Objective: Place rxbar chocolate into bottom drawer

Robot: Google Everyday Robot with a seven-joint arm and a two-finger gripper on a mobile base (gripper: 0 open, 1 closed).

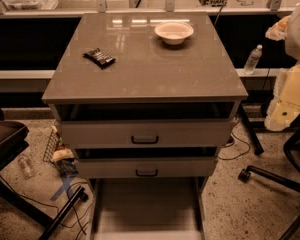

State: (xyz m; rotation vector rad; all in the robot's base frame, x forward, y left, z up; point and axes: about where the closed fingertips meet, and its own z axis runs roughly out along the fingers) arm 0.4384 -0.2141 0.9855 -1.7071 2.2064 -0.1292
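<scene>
The rxbar chocolate (99, 58), a small black-wrapped bar, lies flat on the left part of the grey cabinet top (145, 74). The bottom drawer (147, 206) is pulled far out toward me below the two upper drawers, and its pale floor is bare. My arm hangs folded at the right edge of the view, with the gripper (280, 116) at its lower end. It is well right of the cabinet, far from the bar, and nothing shows in it.
A white bowl (174, 32) stands at the back right of the top. The top drawer (144, 139) and middle drawer (146, 172) are slightly open. A water bottle (252, 59), chair legs (270, 174) right, a dark chair (5, 139) left, and floor cables surround the cabinet.
</scene>
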